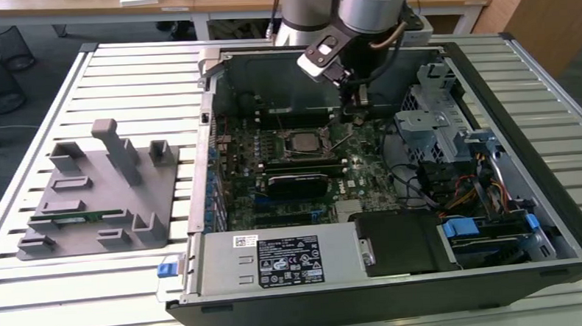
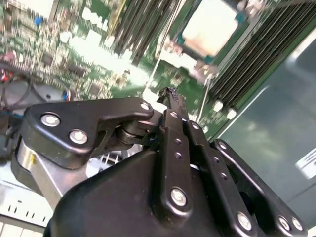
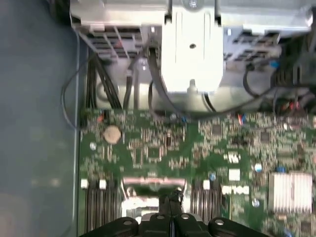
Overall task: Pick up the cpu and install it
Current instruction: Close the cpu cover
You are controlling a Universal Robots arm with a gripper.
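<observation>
The cpu (image 2: 211, 25), pale silver square, lies flat, seemingly seated in the motherboard (image 2: 94, 54) socket.

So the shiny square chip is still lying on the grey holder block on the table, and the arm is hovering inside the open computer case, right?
Not quite. The cpu is not on the grey fixture; the exterior view shows it sitting in the motherboard's socket, and the second wrist view shows its pale top there too. The rest holds: the gripper hovers inside the open computer case.
</observation>
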